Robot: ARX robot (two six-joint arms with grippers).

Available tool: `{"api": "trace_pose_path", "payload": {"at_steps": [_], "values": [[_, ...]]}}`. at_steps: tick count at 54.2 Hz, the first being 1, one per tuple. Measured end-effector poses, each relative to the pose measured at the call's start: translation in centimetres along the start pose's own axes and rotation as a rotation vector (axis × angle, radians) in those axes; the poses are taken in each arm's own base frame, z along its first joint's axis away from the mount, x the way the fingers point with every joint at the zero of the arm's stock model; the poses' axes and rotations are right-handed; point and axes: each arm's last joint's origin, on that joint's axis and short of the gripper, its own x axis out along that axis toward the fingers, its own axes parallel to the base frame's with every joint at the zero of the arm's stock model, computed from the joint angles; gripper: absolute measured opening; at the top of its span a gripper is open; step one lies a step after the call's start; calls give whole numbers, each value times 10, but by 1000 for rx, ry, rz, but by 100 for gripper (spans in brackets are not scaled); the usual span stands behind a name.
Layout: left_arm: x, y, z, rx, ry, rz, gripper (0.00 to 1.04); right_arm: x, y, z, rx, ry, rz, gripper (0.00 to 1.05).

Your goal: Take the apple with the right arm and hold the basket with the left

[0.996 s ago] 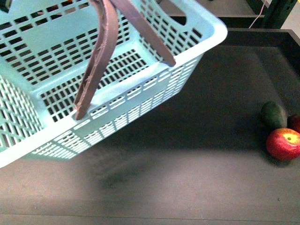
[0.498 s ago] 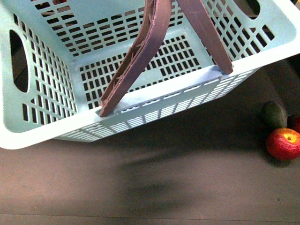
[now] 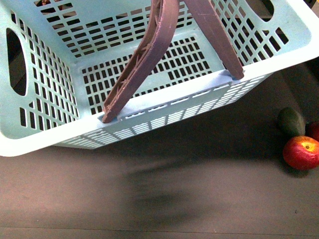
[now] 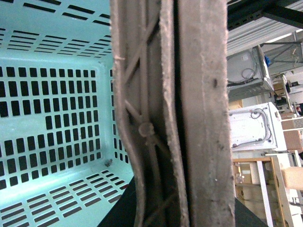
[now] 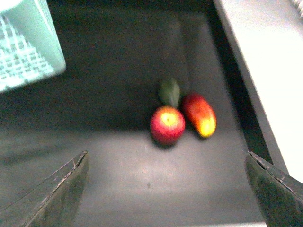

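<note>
My right gripper hangs spread, empty; the apple has green fruit at eleven o'clock, darker fruit at one — I'd approach from six; left gripper's hold on the basket — by a handle.

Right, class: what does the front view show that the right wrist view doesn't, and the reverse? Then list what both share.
Front only: the slotted inside of the basket, its two brown handles and an oval hand-hole. Right wrist only: the right gripper, jaws wide apart, and a pale ledge beside the table. Both: the apple, green fruit and red fruit clustered on the dark table, plus part of the basket.
</note>
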Motion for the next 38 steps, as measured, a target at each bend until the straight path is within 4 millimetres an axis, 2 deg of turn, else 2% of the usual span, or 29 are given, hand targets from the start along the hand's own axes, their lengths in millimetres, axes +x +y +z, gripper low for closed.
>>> {"api": "trace_pose_path", "payload": {"at_steps": [4, 11, 19, 21, 26, 30, 35, 38], "values": [[0, 0, 0, 1, 2, -2, 15, 8, -4, -2, -1, 58, 9, 96], [0, 0, -1, 0, 3, 0, 15, 20, -15, 6, 18, 61, -7, 96], [0, 0, -1, 0, 2, 0, 15, 44, -31, 14, 17, 71, -64, 96], [0, 0, 0, 0, 1, 1, 15, 59, -36, 16, 4, 85, -75, 96], [0, 0, 0, 2, 0, 2, 15, 79, -41, 17, -17, 104, -88, 96], [0, 0, 0, 1, 0, 2, 15, 109, -46, 17, -36, 135, -80, 96], [0, 0, 0, 1, 1, 1, 15, 146, -47, 9, -56, 190, -64, 96], [0, 0, 0, 1, 1, 1, 15, 159, -46, 3, -62, 224, -54, 96]]}}
